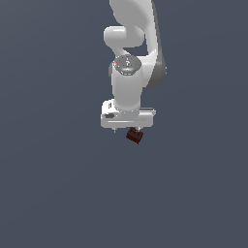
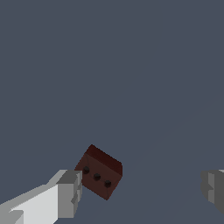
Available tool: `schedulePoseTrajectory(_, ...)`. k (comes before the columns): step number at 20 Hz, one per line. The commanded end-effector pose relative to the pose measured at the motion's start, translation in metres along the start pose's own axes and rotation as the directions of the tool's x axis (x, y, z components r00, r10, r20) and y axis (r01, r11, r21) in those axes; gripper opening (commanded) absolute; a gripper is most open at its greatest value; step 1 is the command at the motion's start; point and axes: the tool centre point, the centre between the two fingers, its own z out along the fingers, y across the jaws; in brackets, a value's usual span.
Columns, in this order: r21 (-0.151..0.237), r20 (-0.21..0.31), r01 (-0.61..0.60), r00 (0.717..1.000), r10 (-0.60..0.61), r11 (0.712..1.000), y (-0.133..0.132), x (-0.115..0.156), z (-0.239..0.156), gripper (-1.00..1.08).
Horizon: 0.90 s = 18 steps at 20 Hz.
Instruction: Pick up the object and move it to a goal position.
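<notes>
The object [image 2: 99,173] is a tiny dark red-brown cube with three dark dots on one face, and it sits tilted. In the exterior view it [image 1: 134,135] lies just under the white hand, toward the exterior view's right. My gripper [image 2: 140,190] is open, with the jaws set wide apart. The cube sits between the fingers, close against one grey fingertip [image 2: 70,192] and far from the other fingertip [image 2: 213,189]. I cannot tell whether that fingertip touches it. In the exterior view the gripper [image 1: 127,129] points down and its fingers are mostly hidden by the hand.
The white arm [image 1: 128,72] rises above the hand toward the top of the exterior view. A plain dark grey-blue surface [image 1: 58,184] fills the surroundings. No goal marker shows in either view.
</notes>
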Motion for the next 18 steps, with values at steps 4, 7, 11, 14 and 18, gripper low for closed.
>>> schedulePoseTrajectory(4, 0.0, 0.0, 0.002, 1.0, -0.002, 1.0, 0.002, 0.0, 0.001, 1.0)
schedulePoseTrajectory(7, 0.0, -0.001, 0.006, 1.0, -0.006, 1.0, 0.01, 0.0, 0.003, 1.0)
schedulePoseTrajectory(11, 0.001, -0.002, 0.004, 1.0, -0.004, 1.0, 0.019, -0.001, 0.006, 1.0)
schedulePoseTrajectory(14, 0.001, -0.002, -0.001, 1.0, 0.001, 1.0, 0.02, 0.0, 0.005, 1.0)
schedulePoseTrajectory(18, 0.0, -0.002, 0.012, 1.0, -0.012, 1.0, 0.019, -0.001, 0.007, 1.0)
